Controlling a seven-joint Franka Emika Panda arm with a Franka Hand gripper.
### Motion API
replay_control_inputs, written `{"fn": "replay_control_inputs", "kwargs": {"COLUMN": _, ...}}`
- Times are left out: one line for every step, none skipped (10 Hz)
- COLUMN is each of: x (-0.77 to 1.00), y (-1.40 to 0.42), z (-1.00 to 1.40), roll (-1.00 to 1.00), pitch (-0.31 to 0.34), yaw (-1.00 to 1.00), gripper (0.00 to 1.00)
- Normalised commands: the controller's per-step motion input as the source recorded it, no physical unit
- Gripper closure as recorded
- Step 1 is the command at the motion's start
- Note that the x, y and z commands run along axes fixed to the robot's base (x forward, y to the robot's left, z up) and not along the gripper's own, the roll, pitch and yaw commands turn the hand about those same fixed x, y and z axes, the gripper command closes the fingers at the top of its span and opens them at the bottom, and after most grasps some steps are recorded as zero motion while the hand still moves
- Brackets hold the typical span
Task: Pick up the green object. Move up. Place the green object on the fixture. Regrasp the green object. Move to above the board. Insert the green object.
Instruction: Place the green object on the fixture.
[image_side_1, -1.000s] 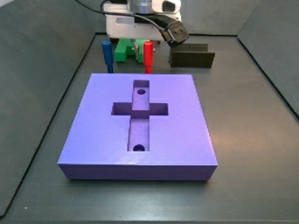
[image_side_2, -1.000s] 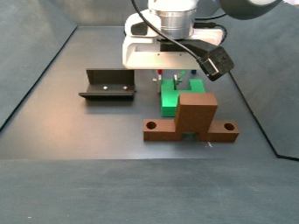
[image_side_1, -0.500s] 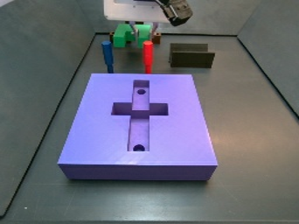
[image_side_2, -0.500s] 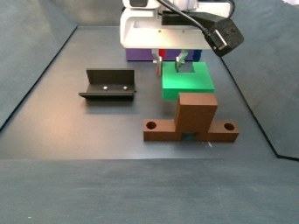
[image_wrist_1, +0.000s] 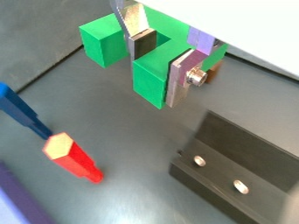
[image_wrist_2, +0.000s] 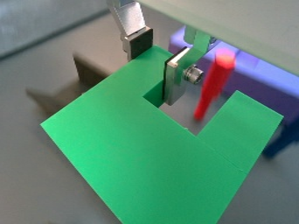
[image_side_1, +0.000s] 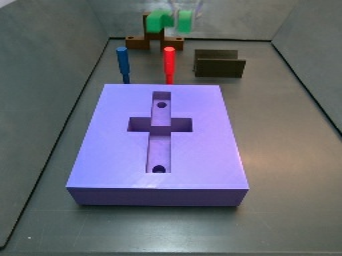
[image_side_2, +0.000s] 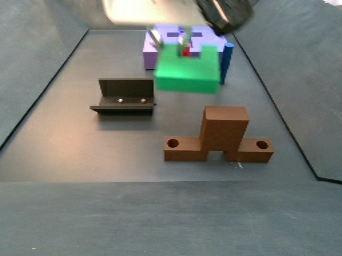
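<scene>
Currently the gripper (image_wrist_1: 158, 54) sits in the upper centre of both wrist views, its silver fingers (image_wrist_2: 176, 77) pinching the bar of the green object (image_wrist_1: 149, 77). In both side views the green object (image_side_2: 187, 68) hangs clear of the floor near the top of the frame. The fixture (image_side_2: 124, 97) rests at middle left, the brown stand (image_side_2: 221, 137) lower right. The board (image_side_1: 158, 141) fills the frame centre, with the red peg (image_side_1: 170, 64) and blue peg (image_side_1: 122, 62) upright behind it.

1. The green object (image_wrist_2: 140, 149) looks like smooth, matt plastic.
2. The gripper (image_wrist_1: 158, 59), up above the floor, has shiny silver metal fingers (image_wrist_1: 181, 77).
3. The board (image_side_1: 163, 140) looks smooth and matt.
</scene>
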Motion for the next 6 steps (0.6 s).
{"fn": "replay_control_inputs", "kwargs": {"x": 0.73, "y": 0.0, "z": 0.63, "roll": -0.92, "pitch": 0.046, "yaw": -0.4, "gripper": 1.0}}
{"fn": "replay_control_inputs", "kwargs": {"x": 0.75, "y": 0.0, "z": 0.61, "roll": -0.93, "pitch": 0.026, "yaw": -0.37, "gripper": 1.0}}
{"fn": "replay_control_inputs", "kwargs": {"x": 0.77, "y": 0.0, "z": 0.57, "roll": -0.9, "pitch": 0.046, "yaw": -0.35, "gripper": 1.0}}
{"fn": "replay_control_inputs", "kwargs": {"x": 0.77, "y": -0.01, "z": 0.49, "roll": -0.85, "pitch": 0.054, "yaw": -0.36, "gripper": 1.0}}
{"fn": "replay_control_inputs", "kwargs": {"x": 0.7, "y": 0.0, "z": 0.36, "roll": -0.81, "pitch": 0.006, "yaw": -0.41, "gripper": 1.0}}
{"fn": "replay_control_inputs", "kwargs": {"x": 0.69, "y": 0.0, "z": 0.31, "roll": -0.83, "pitch": 0.0, "yaw": -0.41, "gripper": 1.0}}
